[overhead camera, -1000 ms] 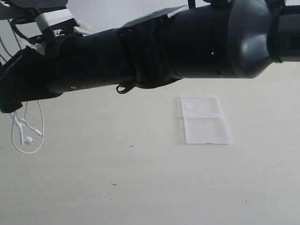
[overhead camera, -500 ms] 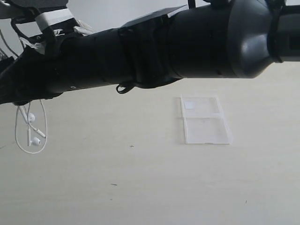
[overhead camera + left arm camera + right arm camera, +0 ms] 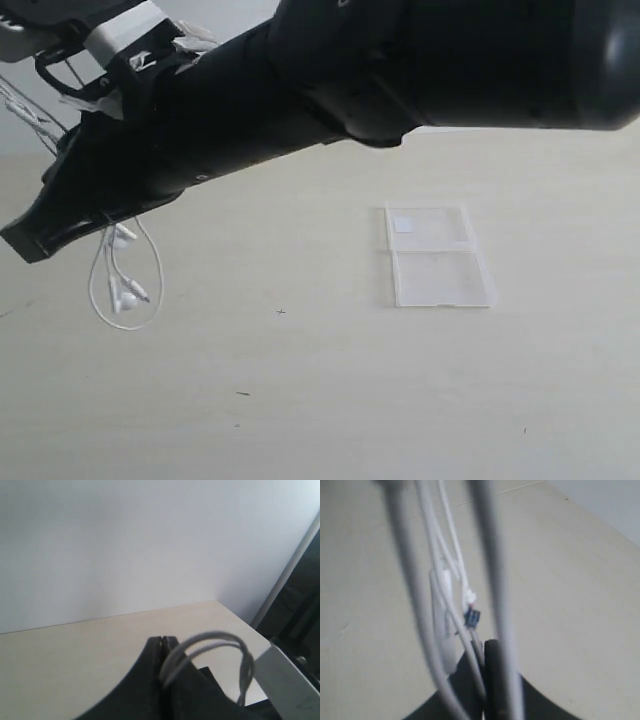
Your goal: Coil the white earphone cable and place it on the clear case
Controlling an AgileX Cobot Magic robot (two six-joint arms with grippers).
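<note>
No legible text, brand, number or sign is found in any view. The small white sticker point(image 3: 404, 224) on the far half of the clear case point(image 3: 437, 257) shows no readable print at this size. The white band point(image 3: 125, 32) on the arm at far left appears blank.

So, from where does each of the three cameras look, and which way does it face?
Exterior view: off the arms, close to a black arm that fills the top; faces down onto the table, the clear case and the hanging white earphone cable.
Left wrist view: on the left wrist; faces along the shut left hand toward a white wall.
Right wrist view: on the right wrist; faces down past the shut right hand onto the table.
Shared: both wrist views show the cable pinched at the fingertips.
</note>
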